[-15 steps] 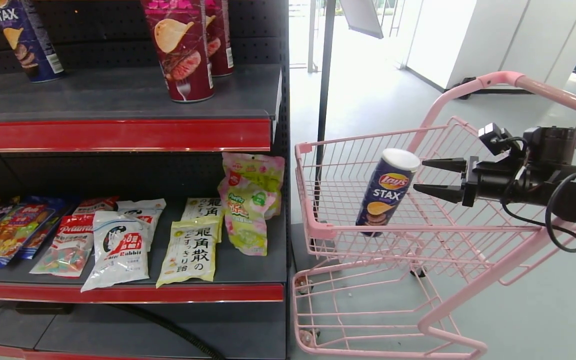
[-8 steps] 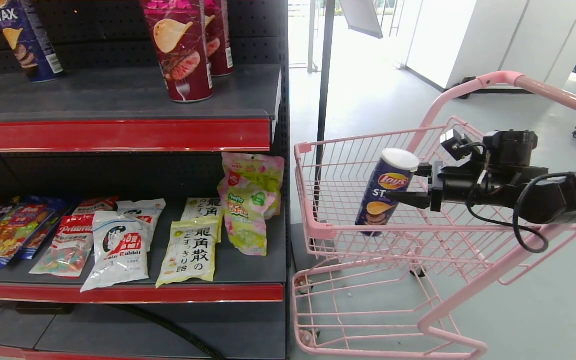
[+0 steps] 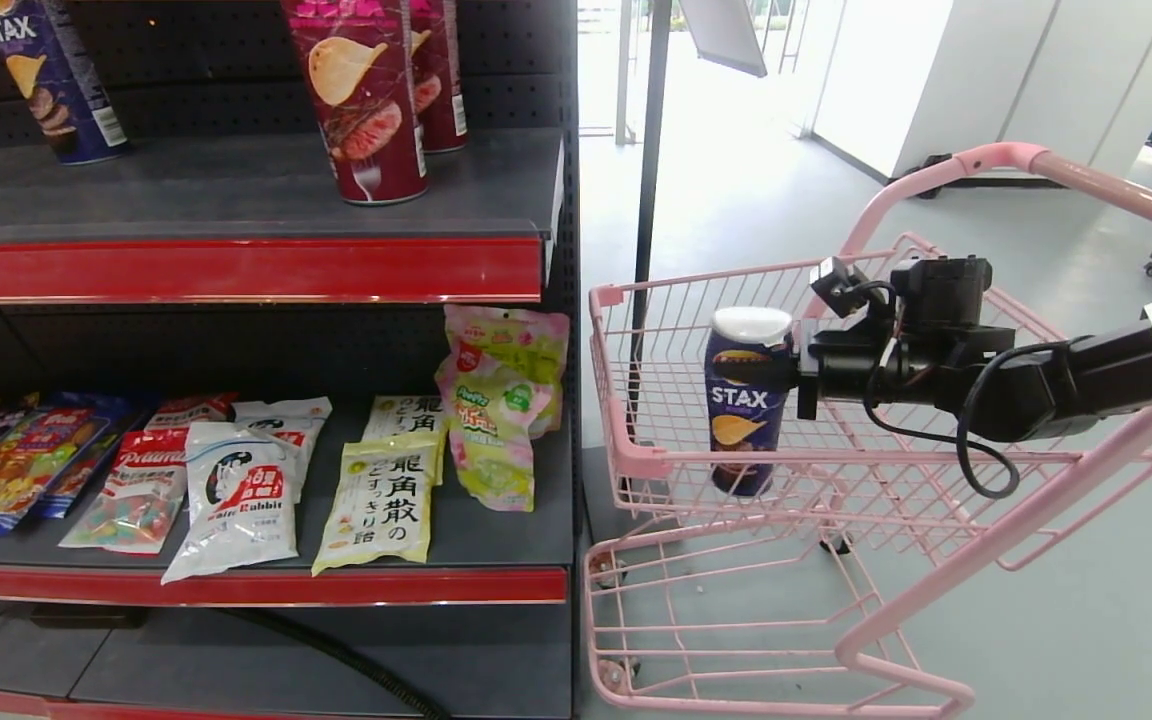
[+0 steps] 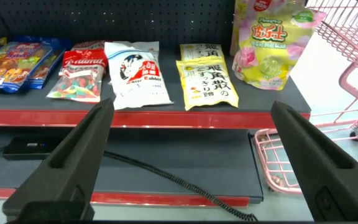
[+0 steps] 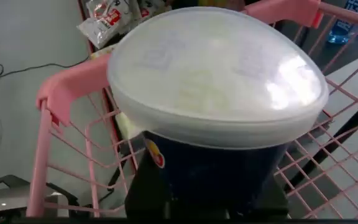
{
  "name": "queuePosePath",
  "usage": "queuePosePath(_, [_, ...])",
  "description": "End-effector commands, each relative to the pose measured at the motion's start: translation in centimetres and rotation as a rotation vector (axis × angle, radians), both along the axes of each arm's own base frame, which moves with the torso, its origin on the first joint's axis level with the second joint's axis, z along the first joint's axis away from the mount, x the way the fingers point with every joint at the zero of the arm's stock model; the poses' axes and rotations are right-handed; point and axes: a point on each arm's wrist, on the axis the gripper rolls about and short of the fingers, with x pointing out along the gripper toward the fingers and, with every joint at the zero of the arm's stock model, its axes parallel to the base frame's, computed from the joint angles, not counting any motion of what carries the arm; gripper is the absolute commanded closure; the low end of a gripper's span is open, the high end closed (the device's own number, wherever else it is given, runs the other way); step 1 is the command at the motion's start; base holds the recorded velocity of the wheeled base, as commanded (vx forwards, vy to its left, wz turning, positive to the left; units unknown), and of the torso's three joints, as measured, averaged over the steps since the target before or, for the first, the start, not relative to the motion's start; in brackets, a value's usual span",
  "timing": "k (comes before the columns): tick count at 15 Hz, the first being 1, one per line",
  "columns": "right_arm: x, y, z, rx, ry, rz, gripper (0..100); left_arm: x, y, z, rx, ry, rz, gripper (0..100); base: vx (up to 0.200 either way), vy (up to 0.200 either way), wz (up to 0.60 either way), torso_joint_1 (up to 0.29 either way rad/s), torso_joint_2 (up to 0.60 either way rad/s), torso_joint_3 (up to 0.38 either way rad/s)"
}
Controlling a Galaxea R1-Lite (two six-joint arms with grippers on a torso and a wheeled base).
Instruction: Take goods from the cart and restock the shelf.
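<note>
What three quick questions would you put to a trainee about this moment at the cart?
1. True or false: the blue chips can in the pink cart lies flat on its side.
2. The right gripper grips that can at: A. its base; B. its upper part, just under the white lid; C. nowhere, it hangs clear.
3. Which shelf carries the maroon chips cans?
Key: 1. False, it stands upright. 2. B. 3. The upper shelf.
</note>
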Motion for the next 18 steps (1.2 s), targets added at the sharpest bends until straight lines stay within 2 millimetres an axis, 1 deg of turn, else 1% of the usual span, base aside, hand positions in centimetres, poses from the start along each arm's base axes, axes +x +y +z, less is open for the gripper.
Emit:
queuePosePath(1, [-0.1,0.5,0.3,0.003,-0.005,0.012,100,0.0,0.0,0.0,0.000,0.000,0.000,0,0.000,0.000,0.00,0.000,0.00,0.000])
queuePosePath(2, [-0.1,0.5,0.7,0.005,-0.017,0.012,100,0.0,0.0,0.0,0.000,0.000,0.000,0,0.000,0.000,0.00,0.000,0.00,0.000])
queuePosePath(3, [-0.1,0.5,1.7,0.010,-0.048,0.014,100,0.0,0.0,0.0,0.000,0.000,0.000,0,0.000,0.000,0.00,0.000,0.00,0.000])
queuePosePath(5, [-1.1,0.3,6.2,0.048,-0.137,0.010,100,0.0,0.0,0.0,0.000,0.000,0.000,0,0.000,0.000,0.00,0.000,0.00,0.000])
queuePosePath(7, [-2.9,-0.1,11.2,0.106,-0.201,0.000,100,0.0,0.0,0.0,0.000,0.000,0.000,0,0.000,0.000,0.00,0.000,0.00,0.000])
queuePosePath(9, [-5.2,-0.5,16.2,0.159,-0.288,-0.006,100,0.0,0.0,0.0,0.000,0.002,0.000,0,0.000,0.000,0.00,0.000,0.00,0.000])
queuePosePath(10, [-6.6,-0.8,18.1,0.177,-0.325,-0.018,100,0.0,0.0,0.0,0.000,0.000,0.000,0,0.000,0.000,0.00,0.000,0.00,0.000])
queuePosePath(11, [-8.5,-1.1,19.5,0.186,-0.358,-0.022,100,0.0,0.0,0.0,0.000,0.000,0.000,0,0.000,0.000,0.00,0.000,0.00,0.000])
queuePosePath(12, [-10.5,-1.3,19.5,0.184,-0.348,-0.021,100,0.0,0.0,0.0,0.000,0.000,0.000,0,0.000,0.000,0.00,0.000,0.00,0.000])
queuePosePath(13, [-12.3,-1.3,18.4,0.177,-0.308,-0.016,100,0.0,0.0,0.0,0.000,0.000,0.000,0,0.000,0.000,0.00,0.000,0.00,0.000])
queuePosePath(14, [-14.2,-1.1,16.8,0.167,-0.255,-0.007,100,0.0,0.0,0.0,0.000,0.000,0.000,0,0.000,0.000,0.00,0.000,0.00,0.000])
queuePosePath(15, [-15.1,-1.0,16.1,0.161,-0.240,-0.008,100,0.0,0.0,0.0,0.000,0.000,0.000,0,0.000,0.000,0.00,0.000,0.00,0.000])
queuePosePath(16, [-17.1,0.0,14.3,0.145,-0.195,0.010,100,0.0,0.0,0.0,0.000,0.000,0.000,0,0.000,0.000,0.00,0.000,0.00,0.000])
queuePosePath(18, [-19.3,1.7,11.9,0.106,-0.150,-0.012,100,0.0,0.0,0.0,0.000,0.000,0.000,0,0.000,0.000,0.00,0.000,0.00,0.000])
